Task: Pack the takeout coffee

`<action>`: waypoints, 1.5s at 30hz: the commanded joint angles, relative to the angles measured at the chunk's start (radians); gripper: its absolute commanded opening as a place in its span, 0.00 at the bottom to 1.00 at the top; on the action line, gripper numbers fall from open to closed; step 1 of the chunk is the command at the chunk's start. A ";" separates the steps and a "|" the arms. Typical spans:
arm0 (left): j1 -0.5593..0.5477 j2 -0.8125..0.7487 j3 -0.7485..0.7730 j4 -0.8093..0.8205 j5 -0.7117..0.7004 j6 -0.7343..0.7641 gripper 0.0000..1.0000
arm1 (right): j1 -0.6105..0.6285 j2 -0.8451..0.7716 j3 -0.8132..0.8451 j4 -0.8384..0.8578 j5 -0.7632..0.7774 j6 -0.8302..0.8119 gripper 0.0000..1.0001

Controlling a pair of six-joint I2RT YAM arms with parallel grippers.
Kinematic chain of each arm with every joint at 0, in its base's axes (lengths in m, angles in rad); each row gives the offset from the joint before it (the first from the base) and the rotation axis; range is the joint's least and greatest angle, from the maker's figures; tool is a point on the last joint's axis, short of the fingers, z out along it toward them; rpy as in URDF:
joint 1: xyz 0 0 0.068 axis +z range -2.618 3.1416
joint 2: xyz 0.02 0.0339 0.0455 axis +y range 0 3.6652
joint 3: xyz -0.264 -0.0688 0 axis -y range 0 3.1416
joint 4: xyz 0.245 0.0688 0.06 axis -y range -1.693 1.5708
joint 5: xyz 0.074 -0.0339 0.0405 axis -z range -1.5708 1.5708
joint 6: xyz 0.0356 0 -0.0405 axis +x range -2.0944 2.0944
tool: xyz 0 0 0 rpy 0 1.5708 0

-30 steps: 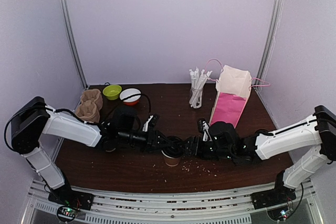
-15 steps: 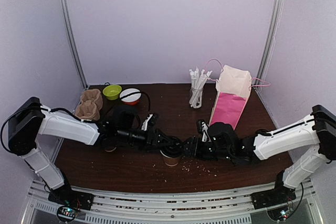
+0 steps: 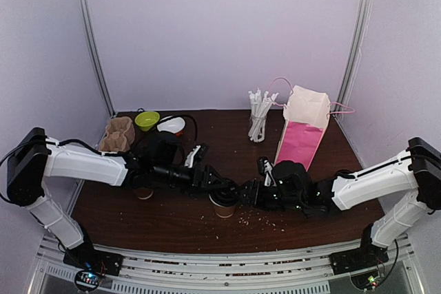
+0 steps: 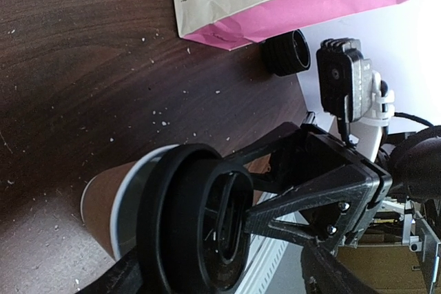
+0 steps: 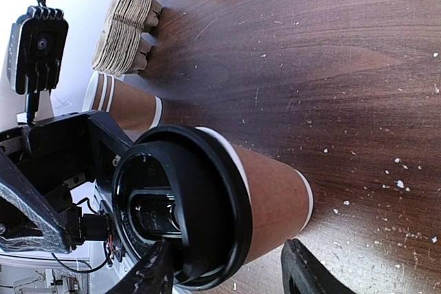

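Roughly halfway, at a guess. Takeout coffee (image 3: 224, 204) stands upright on the table (image 3: 172, 224), at about 6 o'clock of the tabletop near the front edge, with the black lid seated on the brown cup. Lidding looks done; packing is not. Paper bag (image 3: 303, 127) stands upright at about 2 o'clock from the cup, well apart from it, with nothing seen going in. Left to do, as judged: grip the cup, lift it, carry it toward 2 o'clock and lower it into the bag without tipping.

Left gripper (image 4: 224, 261) comes in from 9 o'clock and is released: its fingers spread wide either side of the lid, one clearly off it. Right gripper (image 5: 227, 247) comes in from 3 o'clock with fingers straddling the lid's rim, one over the lid's top. Whether they press the rim or only flank it cannot be told.

View differences:
- **Top view:** only this one shows both arms meeting at the cup, the bag's open mouth, and the straws (image 3: 259, 111) in a glass at about 1 o'clock of the cup; a green bowl (image 3: 147, 120) far off at 10 o'clock shows in the right wrist view too.
- **Left wrist view:** only this one clearly shows a squat black lid stack (image 4: 289, 51) just beside the bag's foot.
- **Right wrist view:** shows the lidless cup stack (image 5: 131, 105) near the coffee, white rims plain. In the top view that stack sits half hidden under the left arm.
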 commanded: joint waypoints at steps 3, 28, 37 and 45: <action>-0.004 -0.049 0.037 -0.056 -0.033 0.056 0.76 | -0.005 0.018 0.010 -0.019 0.000 -0.002 0.55; -0.003 -0.115 0.062 -0.241 -0.199 0.166 0.85 | -0.005 0.042 0.051 -0.042 -0.027 -0.005 0.54; -0.003 -0.032 0.058 -0.191 -0.191 0.169 0.81 | -0.005 0.055 0.069 -0.057 -0.045 -0.007 0.55; -0.003 -0.002 0.038 -0.154 -0.182 0.167 0.67 | -0.004 0.065 0.069 -0.060 -0.052 -0.008 0.55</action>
